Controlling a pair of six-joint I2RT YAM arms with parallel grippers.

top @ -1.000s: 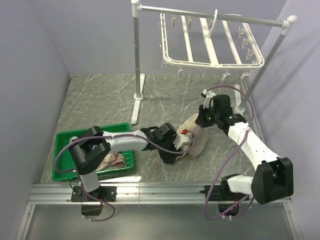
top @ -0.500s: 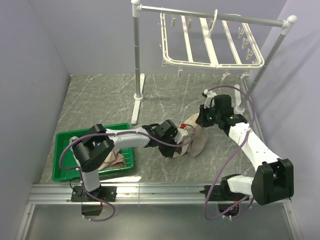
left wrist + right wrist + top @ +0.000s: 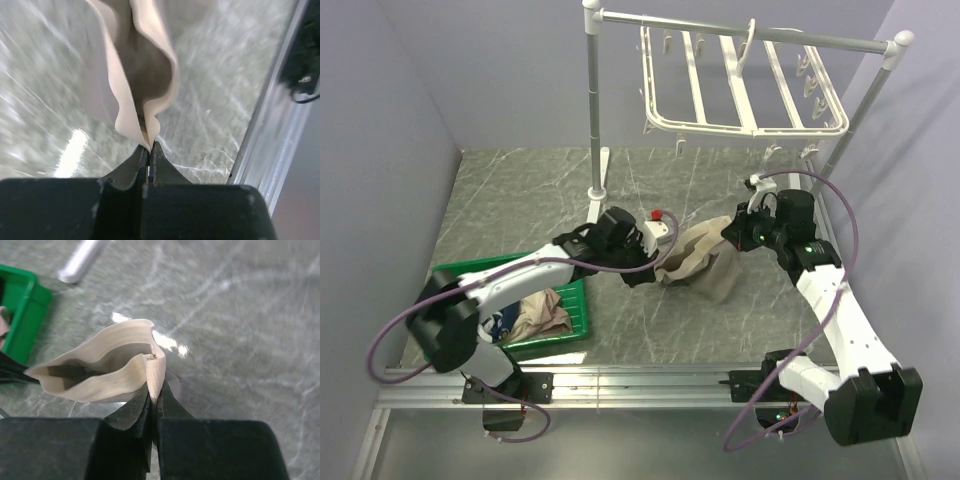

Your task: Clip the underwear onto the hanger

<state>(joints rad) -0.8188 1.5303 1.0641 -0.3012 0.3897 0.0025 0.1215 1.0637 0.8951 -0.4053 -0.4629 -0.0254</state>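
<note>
Left gripper (image 3: pixel 149 150) & right gripper (image 3: pixel 154 397) each pinch tight on opp. ends of the underwear (image 3: pixel 705 265) waistband, so it hangs spread btwn them over the table, well short of the hanger (image 3: pixel 748 128), prob. to offer a taut edge to a clip.

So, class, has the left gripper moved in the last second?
Yes. The left gripper, shut on the underwear, has shifted left and farther back, ending nearer the foot of the white pole rack.
</note>
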